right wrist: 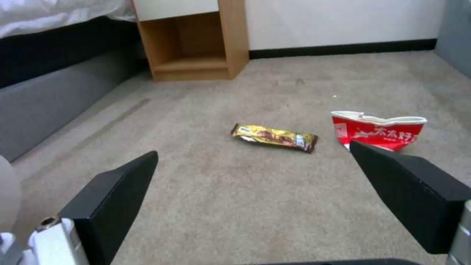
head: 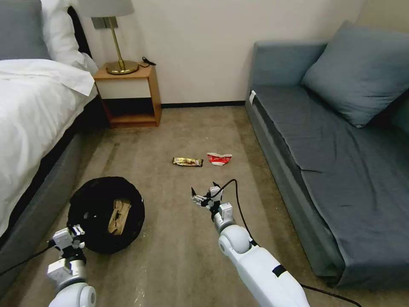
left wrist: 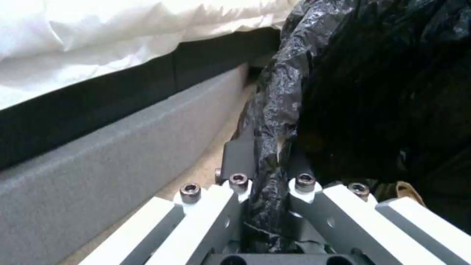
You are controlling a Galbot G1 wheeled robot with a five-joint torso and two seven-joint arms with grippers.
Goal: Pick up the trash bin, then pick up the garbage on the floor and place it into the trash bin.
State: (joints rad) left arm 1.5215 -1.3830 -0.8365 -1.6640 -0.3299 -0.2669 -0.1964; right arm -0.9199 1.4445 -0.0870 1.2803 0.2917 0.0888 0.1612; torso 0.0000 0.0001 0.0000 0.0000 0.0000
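Holding: the left tool [head: 76, 232] sits at the lower left of the head picture, pinched tight on the near rim of the trash bin [head: 106, 213].
Left tool up close: in the left wrist picture its fingers [left wrist: 240, 154] are squeezed onto a fold of the bin's black bag [left wrist: 275, 110], with the bed [left wrist: 98, 110] beside it.
Trash bin: it is at the lower left of the head picture, near the bed [head: 38, 128], and its mouth faces up.
Inside the bin: a crumpled tan paper [head: 119, 216] lies in the black bag.
Right tool: the right tool [head: 203, 194] is just below the middle of the head picture, over the carpet [head: 179, 264]. Its fingers [right wrist: 117, 198] are spread wide and hold nothing.
Snack wrapper: the gold-brown snack wrapper [head: 187, 161] lies flat on the carpet in the middle of the picture, past the right tool.
Carton: the crushed red-and-white carton [head: 219, 158] lies just to the right of the wrapper, not touching it.
Sofa: the grey sofa [head: 332, 149] fills the right side.
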